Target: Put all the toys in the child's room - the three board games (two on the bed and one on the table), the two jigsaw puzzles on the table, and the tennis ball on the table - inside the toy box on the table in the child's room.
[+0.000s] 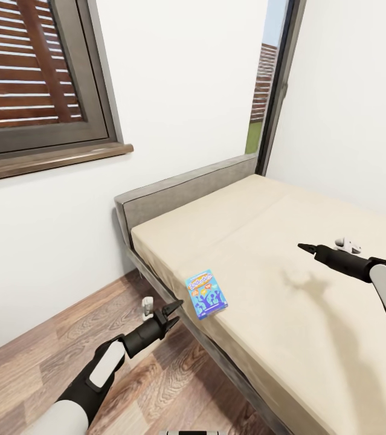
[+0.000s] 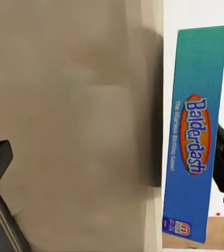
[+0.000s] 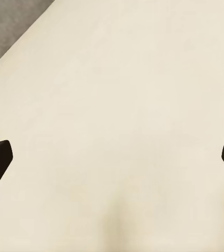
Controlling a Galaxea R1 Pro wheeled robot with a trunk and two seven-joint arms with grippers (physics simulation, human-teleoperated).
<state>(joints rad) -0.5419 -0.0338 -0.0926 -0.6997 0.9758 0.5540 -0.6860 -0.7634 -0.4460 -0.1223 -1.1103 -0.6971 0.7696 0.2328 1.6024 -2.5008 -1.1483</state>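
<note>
Board game [image 1: 206,294] sits at the bed's [image 1: 313,314] near edge; left gripper [image 1: 173,314] hangs just beside it, jaws spread, right gripper [image 1: 306,247] above the mattress, jaws spread too.

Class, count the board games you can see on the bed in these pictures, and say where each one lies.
1. A blue board game lies at the near edge of the bed, just ahead of the left gripper. Others may lie beyond the frame.

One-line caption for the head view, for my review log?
Open left hand reaches toward Balderdash box lying at the bed's edge.
</note>
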